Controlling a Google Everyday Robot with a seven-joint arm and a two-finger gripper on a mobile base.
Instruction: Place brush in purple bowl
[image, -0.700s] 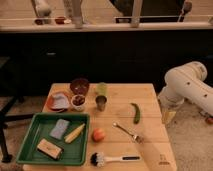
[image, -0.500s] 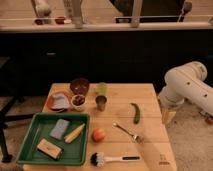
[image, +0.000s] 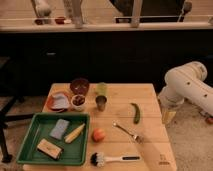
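Wooden surface (image: 150, 97) in a dim room.
Brush (image: 107, 159) lay at 6 o'clock, purple bowl (image: 79, 85) at 11; end effector (image: 169, 116) hung released, empty, beside the 3 o'clock edge.

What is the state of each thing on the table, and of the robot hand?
brush: lying flat near the table's front edge, not held.
purple bowl: upright at the back, no brush in it.
white bowl: upright, with dark contents.
green cup: upright.
fork: lying flat.
green tray: flat, holding three items.
hand: open, holding nothing, pointing down beside the table's right edge.
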